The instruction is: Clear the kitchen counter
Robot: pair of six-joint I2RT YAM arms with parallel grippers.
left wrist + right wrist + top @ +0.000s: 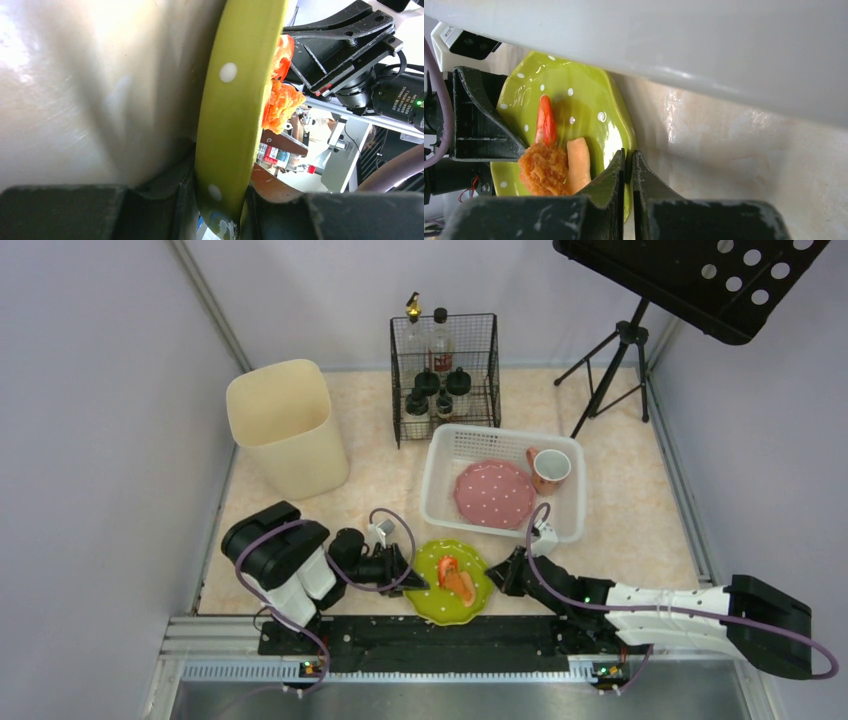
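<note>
A green dotted plate (432, 600) with a fried shrimp (458, 580) and a pale food piece lies at the near edge of the kitchen counter (640, 510). My left gripper (412, 578) is shut on the plate's left rim. In the left wrist view the rim (235, 100) stands between the jaws of the left gripper (220, 195). My right gripper (502, 575) is shut on the right rim. In the right wrist view this gripper (629, 162) pinches the plate's edge (574, 105), beside the shrimp (544, 160).
A white basket (505, 430) behind the plate holds a pink plate (493, 493) and a mug (549, 469). A cream bin (288, 427) stands back left, and a wire crate of bottles (444, 375) at the back. A tripod (610, 370) stands back right.
</note>
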